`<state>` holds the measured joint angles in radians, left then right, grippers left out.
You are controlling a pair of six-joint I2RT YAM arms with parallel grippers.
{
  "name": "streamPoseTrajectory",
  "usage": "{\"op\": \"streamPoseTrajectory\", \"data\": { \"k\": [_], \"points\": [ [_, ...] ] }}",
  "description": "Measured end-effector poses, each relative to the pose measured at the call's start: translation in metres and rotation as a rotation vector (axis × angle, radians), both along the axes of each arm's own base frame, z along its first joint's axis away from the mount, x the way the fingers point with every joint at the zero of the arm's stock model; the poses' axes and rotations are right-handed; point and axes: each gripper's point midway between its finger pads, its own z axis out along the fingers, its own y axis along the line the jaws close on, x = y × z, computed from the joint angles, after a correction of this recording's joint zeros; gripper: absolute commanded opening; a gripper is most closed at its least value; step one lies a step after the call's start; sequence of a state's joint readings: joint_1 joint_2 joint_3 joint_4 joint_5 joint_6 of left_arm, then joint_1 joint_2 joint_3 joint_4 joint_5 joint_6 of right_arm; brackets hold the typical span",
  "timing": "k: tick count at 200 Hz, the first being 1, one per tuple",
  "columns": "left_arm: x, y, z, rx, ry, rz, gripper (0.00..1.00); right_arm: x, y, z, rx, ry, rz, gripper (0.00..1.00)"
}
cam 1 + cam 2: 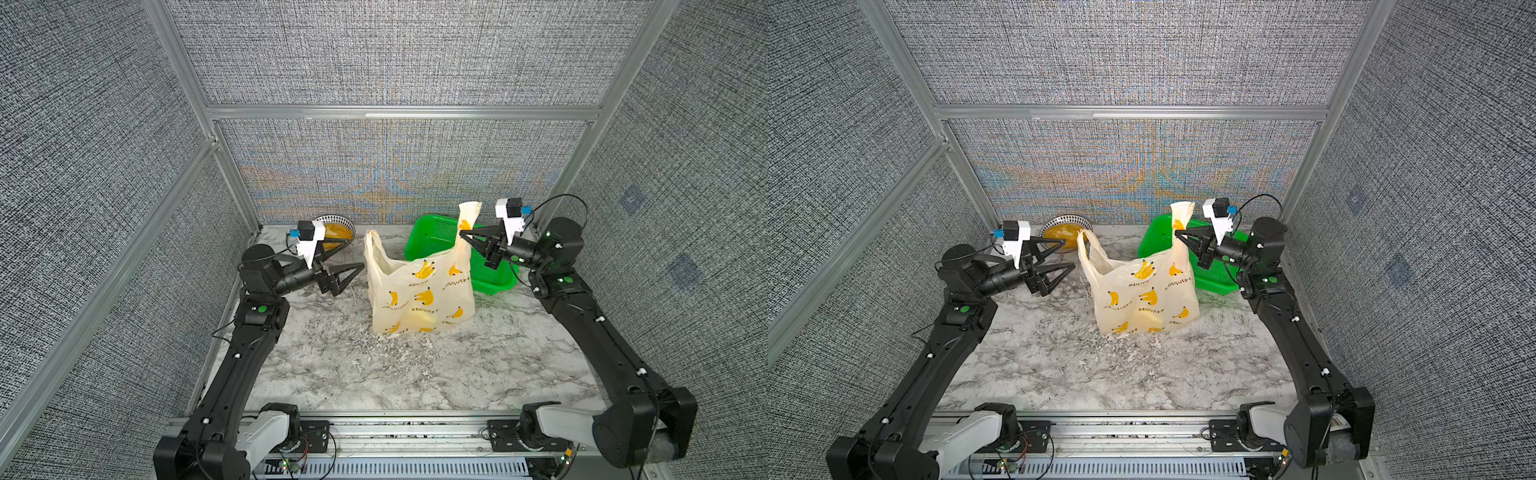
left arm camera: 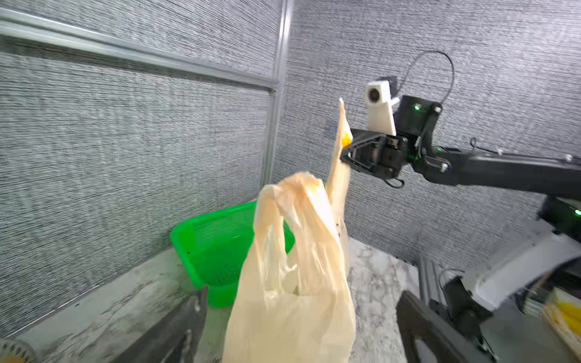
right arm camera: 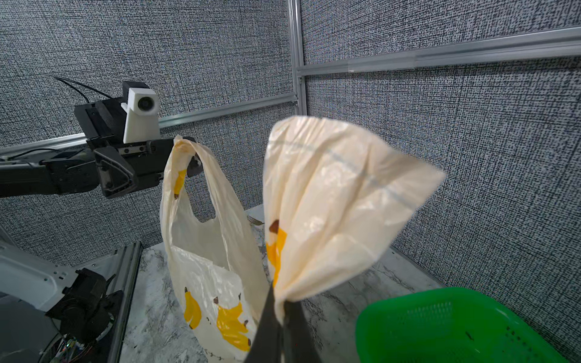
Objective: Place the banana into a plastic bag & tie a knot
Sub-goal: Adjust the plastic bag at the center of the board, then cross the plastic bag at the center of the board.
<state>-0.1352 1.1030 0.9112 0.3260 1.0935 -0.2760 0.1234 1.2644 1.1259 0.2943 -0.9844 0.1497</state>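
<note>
In both top views, the banana is dimly seen inside the plastic bag; bagging is judged done, tying left. Left wrist: 1 handle is pinched by the closed right gripper. Right wrist: the left gripper is spread wide, nothing gripped.

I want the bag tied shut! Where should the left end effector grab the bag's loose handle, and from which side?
Probably the top of the loose handle: it stands up as a thin loop above the body of the plastic bag. The open left end effector is beside it, so come level from that side, jaws straddling the strip. The right end effector pinches the other handle.
</note>
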Motion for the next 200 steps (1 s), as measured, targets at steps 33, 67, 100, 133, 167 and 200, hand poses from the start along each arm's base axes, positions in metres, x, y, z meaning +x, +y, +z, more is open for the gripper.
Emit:
{"op": "streamPoseTrajectory", "data": {
  "k": [33,67,100,133,167,200],
  "points": [
    [0.004,-0.008,-0.032,0.019,0.048,-0.071,0.99,0.002,0.001,0.000,0.001,0.010,0.011,0.00],
    [0.000,-0.027,-0.042,0.050,0.020,-0.133,0.99,0.004,0.002,0.002,0.007,0.022,0.020,0.00],
    [0.004,-0.041,-0.057,0.073,0.032,-0.177,0.99,0.003,0.002,0.008,0.007,0.017,0.022,0.00],
    [0.020,-0.045,-0.052,0.073,0.014,-0.171,0.99,0.003,0.002,0.012,0.005,0.015,0.023,0.00],
    [0.035,-0.036,-0.041,0.068,-0.031,-0.119,0.99,0.000,0.002,0.013,0.000,0.019,0.021,0.00],
    [0.044,-0.034,-0.044,0.065,-0.032,-0.123,1.00,-0.001,0.002,0.015,-0.006,0.015,0.021,0.00]
  ]
}}
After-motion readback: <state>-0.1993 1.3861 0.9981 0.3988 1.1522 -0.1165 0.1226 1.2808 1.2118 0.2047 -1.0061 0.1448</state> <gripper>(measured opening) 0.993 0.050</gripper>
